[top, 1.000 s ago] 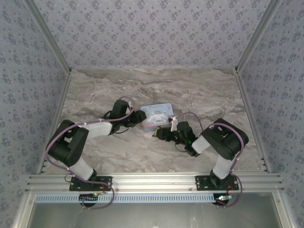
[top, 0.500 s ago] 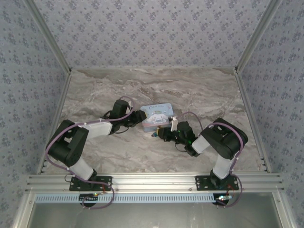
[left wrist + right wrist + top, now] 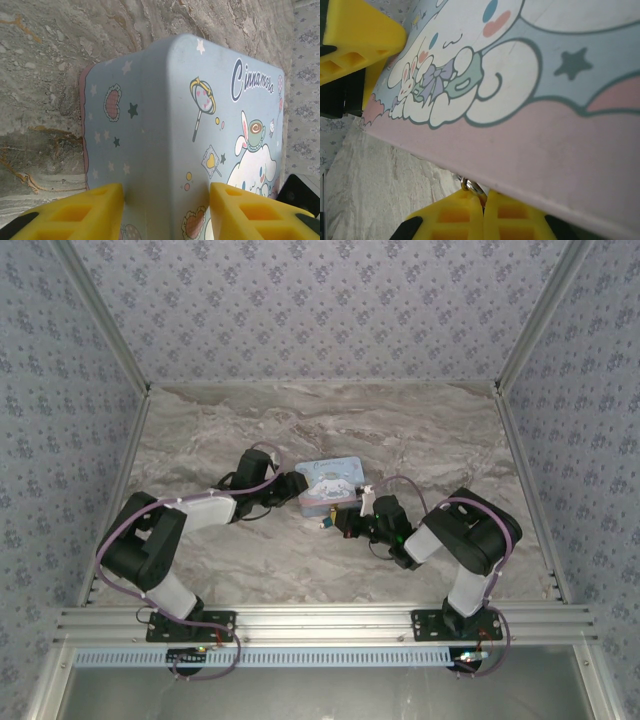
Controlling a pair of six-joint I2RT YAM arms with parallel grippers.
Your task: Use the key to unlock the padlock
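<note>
The right gripper [image 3: 482, 210] is closed tight, its yellow pads pressed together low against the near side of the tin [image 3: 535, 150]. A small metal ring [image 3: 471, 186] sits at the seam of its tips and looks nipped there. Whether that ring belongs to the key or is the lock's own shackle cannot be told. From above, a tiny bluish thing at those tips, just in front of the tin's near edge, is probably the padlock [image 3: 324, 524], though it is too small to be sure.

As a judgement, the padlock is light, hard and smooth. It would skid or swing at a touch, and its thin loop gives little to grip. The flat sides of the body are the better place to take hold, with the keyhole left free. The key would be stiff but small, and it could twist between soft pads unless it is held by its bow.

Beyond it the cartoon tin lies flat on the marble bench [image 3: 50, 65] with its lid shut, so its contents are hidden. It is thin metal, rigid but slippery on its painted faces. At the far side the left gripper [image 3: 166, 207] stands about half open, its fingers straddling the tin's end and bracing it.
</note>
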